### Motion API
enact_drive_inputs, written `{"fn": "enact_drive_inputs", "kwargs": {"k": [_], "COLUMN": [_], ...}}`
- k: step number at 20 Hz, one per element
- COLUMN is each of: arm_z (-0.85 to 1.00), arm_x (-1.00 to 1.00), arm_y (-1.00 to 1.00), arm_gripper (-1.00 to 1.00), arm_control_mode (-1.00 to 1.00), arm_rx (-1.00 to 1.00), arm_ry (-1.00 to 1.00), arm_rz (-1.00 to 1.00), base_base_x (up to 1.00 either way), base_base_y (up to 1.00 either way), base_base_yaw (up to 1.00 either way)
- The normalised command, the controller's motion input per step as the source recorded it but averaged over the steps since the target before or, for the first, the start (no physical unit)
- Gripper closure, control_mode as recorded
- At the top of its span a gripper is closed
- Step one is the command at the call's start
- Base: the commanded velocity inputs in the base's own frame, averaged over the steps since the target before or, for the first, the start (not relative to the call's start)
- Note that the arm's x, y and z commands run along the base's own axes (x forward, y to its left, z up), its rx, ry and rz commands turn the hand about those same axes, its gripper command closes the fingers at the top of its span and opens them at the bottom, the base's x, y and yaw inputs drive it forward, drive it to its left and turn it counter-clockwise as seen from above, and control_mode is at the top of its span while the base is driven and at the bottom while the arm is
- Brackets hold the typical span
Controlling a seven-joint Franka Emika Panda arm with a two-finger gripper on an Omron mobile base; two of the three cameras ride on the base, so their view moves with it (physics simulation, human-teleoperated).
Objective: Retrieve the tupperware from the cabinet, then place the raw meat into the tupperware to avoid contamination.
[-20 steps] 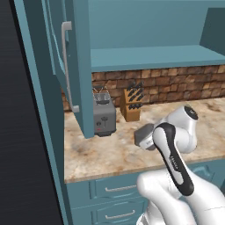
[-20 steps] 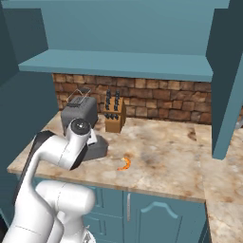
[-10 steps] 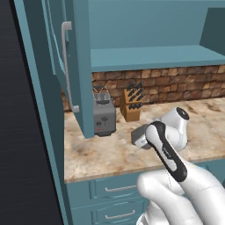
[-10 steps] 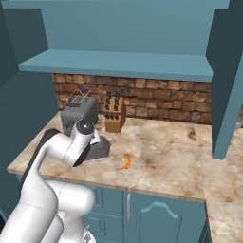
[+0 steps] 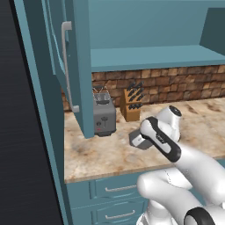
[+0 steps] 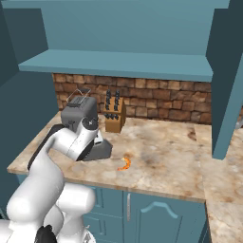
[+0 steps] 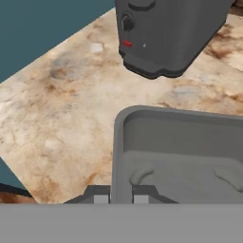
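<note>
Holding: my pincer (image 7: pixel 121 198) is closed narrow on the near rim of the tupperware (image 7: pixel 185 152), one finger inside the wall and one outside. I pinch the rim because the tub is too broad to span.
Tupperware: it sits low at the front of the desk (image 6: pixel 161 161), out of the cabinet (image 5: pixel 77 66), mouth up and nothing in it. In the right base view the tupperware (image 6: pixel 100 150) lies just beside my wrist; whether its base touches the desk or hangs just above it, I cannot tell.
Raw meat: the orange curl (image 6: pixel 125 163) lies on the desk near the tub, apart from it. I judge the tub is brought here so the meat has only a short way to go.
Toaster: the grey toaster (image 7: pixel 166 33) stands close beyond the tub's far edge, its dial side facing me; from the left base view the toaster (image 5: pixel 104 116) is near the open cabinet door.
Knife block: it (image 6: pixel 114 116) stands back by the brick wall, well clear of my path.
Step in hand: setting the tub down, by my reckoning; the fetching looks done and the meat is not yet in.
Risk: a one-wall pinch lets the tub tilt, so I would lower it flat before letting go.
</note>
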Motion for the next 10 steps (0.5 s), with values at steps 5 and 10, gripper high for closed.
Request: {"fn": "enact_drive_inputs", "kwargs": {"k": [5,10], "arm_z": [-0.28,-0.25], "arm_x": [0.2,0.2], "arm_y": [0.0,0.0], "arm_gripper": [1.0,1.0], "arm_control_mode": [-1.0,-1.0], "arm_rx": [0.0,0.0], "arm_ry": [0.06,0.05], "arm_rz": [0.0,0.0], "base_base_x": [0.0,0.0], "base_base_y": [0.0,0.0], "base_base_yaw": [0.0,0.0]}}
